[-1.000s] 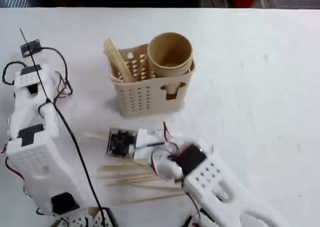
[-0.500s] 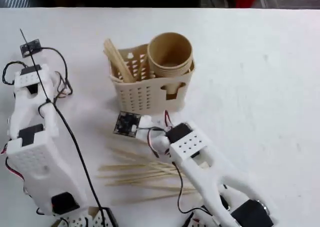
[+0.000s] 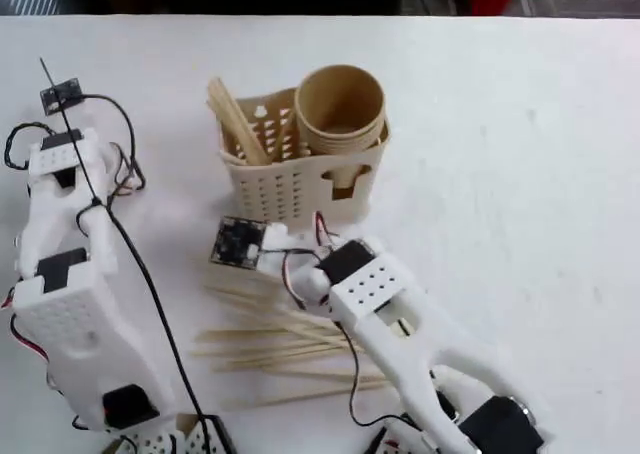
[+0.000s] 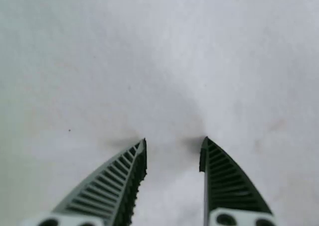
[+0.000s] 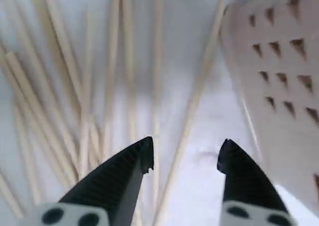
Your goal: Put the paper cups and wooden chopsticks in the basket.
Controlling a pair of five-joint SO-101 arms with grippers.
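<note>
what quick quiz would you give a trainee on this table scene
1. True or false: the paper cups sit stacked inside the basket.
2. Choose one. The right end effector is: A) shut on a cup; B) open above the loose chopsticks; C) shut on the basket rim.
3. Fill in: the loose chopsticks lie on the ____, in front of the basket.

Key: 1 true; 2 B; 3 table.
</note>
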